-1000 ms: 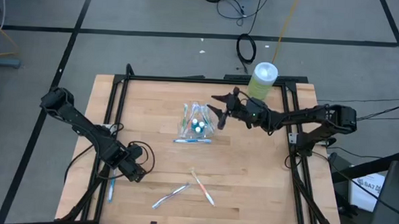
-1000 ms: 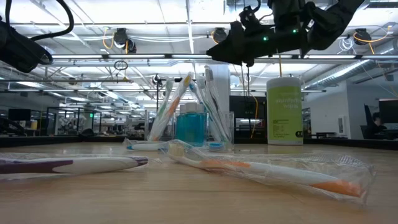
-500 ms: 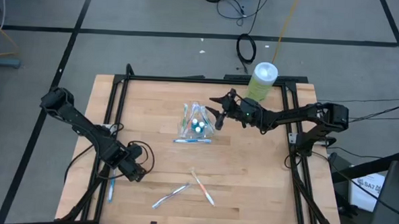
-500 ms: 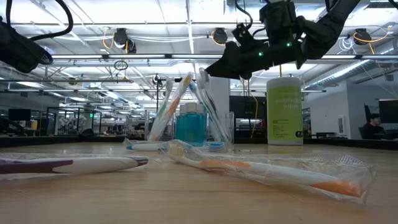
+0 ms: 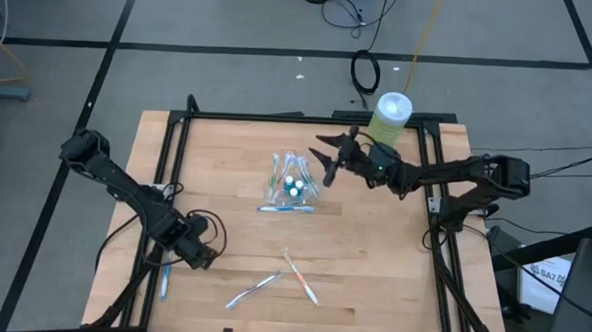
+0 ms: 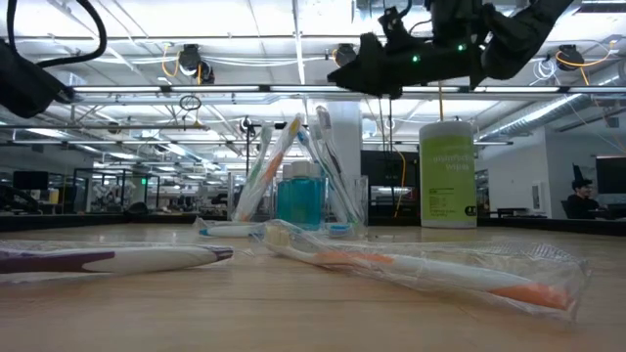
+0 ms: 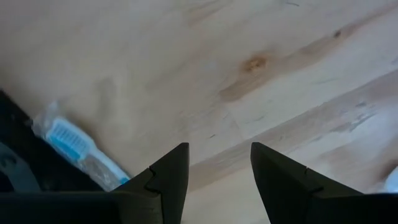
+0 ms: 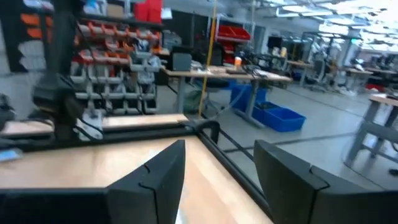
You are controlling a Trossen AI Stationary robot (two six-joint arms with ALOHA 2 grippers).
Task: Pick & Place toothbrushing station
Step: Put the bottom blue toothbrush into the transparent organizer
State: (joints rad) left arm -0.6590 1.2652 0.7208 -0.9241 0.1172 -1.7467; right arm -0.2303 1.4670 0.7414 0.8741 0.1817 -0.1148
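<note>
Presently: right gripper poised above the cup, nothing in hand

Right gripper [image 5: 325, 159] hung in the air beside the clear cup [image 5: 292, 183], on the canister [image 5: 389, 118] side of it. In the low view it sat well above the brush tips, not touching them. Its fingers [image 8: 153, 180] stood apart with only table and room visible between them, so I carried nothing there. My guess at the reason for the height: the toothbrushes in the cup [image 6: 277, 156] lean outward in a fan, and a low approach would knock them.

The cup stood upright near the table [image 5: 392, 260] centre, holding several brushes and white-capped teal bottles. One wrapped brush [image 5: 285, 209] lay flat just beside the cup on the near side.

Loose stock was still out on the near half of the table: an orange wrapped toothbrush [image 5: 300, 277] and a pale one [image 5: 254, 290], their ends close together, well apart from the right gripper.

Left gripper [image 5: 205, 258] waited low near the table's near-left corner, fingers [image 7: 168, 177] apart over bare wood, empty. A blue wrapped toothbrush [image 7: 78, 147] lay just beside it at the table edge. I judged that one the nearest pick for the left arm, and the two central loose brushes a longer reach for either arm.
</note>
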